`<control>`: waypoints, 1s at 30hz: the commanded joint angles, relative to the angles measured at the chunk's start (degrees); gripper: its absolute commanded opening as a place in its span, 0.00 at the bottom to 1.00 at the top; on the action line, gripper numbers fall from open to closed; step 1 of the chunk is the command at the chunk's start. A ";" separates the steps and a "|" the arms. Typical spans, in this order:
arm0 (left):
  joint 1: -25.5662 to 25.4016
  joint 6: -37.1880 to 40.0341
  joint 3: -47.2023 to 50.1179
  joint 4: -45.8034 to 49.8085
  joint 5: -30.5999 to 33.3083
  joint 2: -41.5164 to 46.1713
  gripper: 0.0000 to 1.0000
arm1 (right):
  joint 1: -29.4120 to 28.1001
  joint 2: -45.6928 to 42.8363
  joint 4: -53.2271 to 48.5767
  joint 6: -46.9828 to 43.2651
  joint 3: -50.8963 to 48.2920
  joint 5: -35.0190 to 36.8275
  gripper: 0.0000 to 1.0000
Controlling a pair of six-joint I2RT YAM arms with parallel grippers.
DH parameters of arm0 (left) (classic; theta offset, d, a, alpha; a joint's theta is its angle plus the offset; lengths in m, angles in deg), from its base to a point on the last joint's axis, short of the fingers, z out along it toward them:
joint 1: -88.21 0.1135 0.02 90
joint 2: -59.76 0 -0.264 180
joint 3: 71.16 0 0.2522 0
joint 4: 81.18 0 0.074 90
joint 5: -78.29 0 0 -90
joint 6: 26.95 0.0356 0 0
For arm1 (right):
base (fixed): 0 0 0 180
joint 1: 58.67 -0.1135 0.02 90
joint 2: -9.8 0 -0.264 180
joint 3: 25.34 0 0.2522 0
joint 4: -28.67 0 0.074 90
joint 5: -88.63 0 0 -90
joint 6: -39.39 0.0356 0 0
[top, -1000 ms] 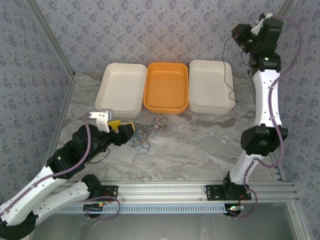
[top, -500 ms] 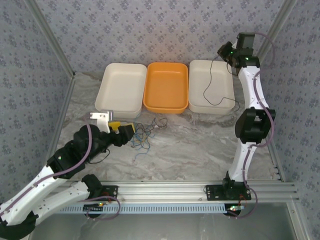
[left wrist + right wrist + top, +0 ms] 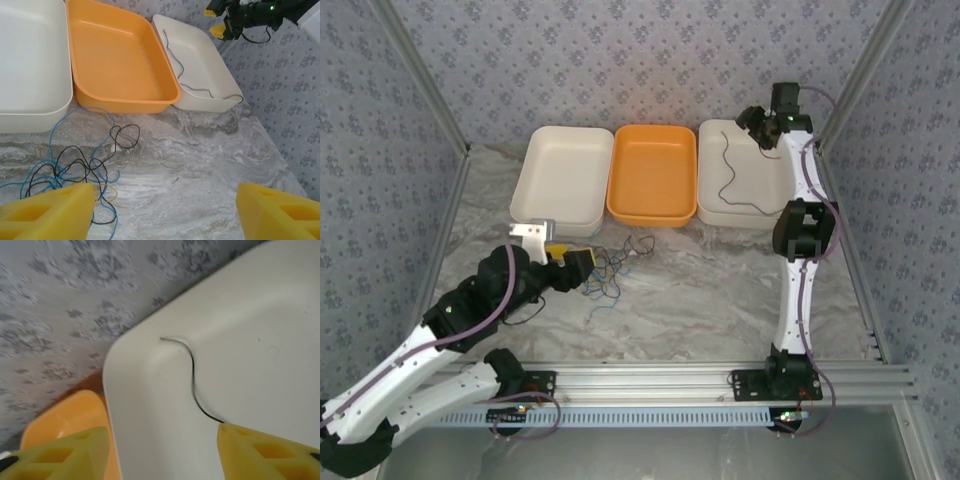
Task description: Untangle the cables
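The right tool [image 3: 753, 120] is held open and empty over the far edge of the right white tray [image 3: 705, 214], where one black cable [image 3: 725, 176] is laid. The left tool [image 3: 572, 258] is spread wide and empty beside the tangled cables [image 3: 610, 268]. Bare bench [image 3: 710, 290] is seen to their right.

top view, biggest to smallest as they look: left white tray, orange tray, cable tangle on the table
1. left white tray and orange tray: too alike to rank
2. cable tangle: clearly smallest
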 commanded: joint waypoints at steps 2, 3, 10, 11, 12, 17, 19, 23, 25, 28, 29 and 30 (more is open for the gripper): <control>-0.02 -0.55 0.50 -2.43 -1.18 -1.54 0.75 | -1.11 -8.29 -3.11 -4.27 -2.77 4.12 0.62; -0.01 -0.75 0.57 -2.43 -1.03 -1.95 0.75 | -1.25 -10.56 -2.23 -4.37 -5.44 4.59 0.62; 0.70 -3.06 -1.15 2.80 2.73 -5.29 0.73 | -2.67 -29.92 3.28 -4.35 -24.59 8.24 0.52; 1.11 -3.16 -1.68 4.24 2.99 -6.00 0.73 | -3.52 -34.22 6.02 -4.58 -30.05 8.43 0.52; 1.82 -3.44 -2.25 6.04 3.37 -6.76 0.73 | -4.64 -37.98 8.52 -4.87 -34.83 8.68 0.52; 10.34 -8.38 -3.53 15.36 1.37 -13.42 0.66 | -14.47 -57.74 14.98 -3.47 -57.59 11.60 0.47; 14.32 -9.18 -1.48 13.92 -2.54 -15.22 0.62 | -20.10 -64.28 17.71 -2.31 -66.28 12.31 0.45; 22.02 -9.05 3.11 9.09 -10.70 -18.56 0.61 | -29.92 -73.82 15.93 -0.36 -81.30 18.48 0.39; 24.19 -8.87 5.17 6.11 -14.15 -20.21 0.61 | -32.31 -78.29 13.56 2.22 -87.12 22.15 0.37; 24.33 -9.77 8.29 1.30 -15.54 -22.80 0.63 | -32.70 -84.90 9.00 4.85 -93.33 25.74 0.36; 24.36 -10.08 9.26 -0.47 -16.19 -23.81 0.63 | -32.71 -86.85 8.31 4.92 -94.93 25.84 0.36; 24.35 -10.39 9.92 -1.95 -16.40 -24.60 0.63 | -32.61 -87.89 8.00 4.79 -95.94 26.12 0.36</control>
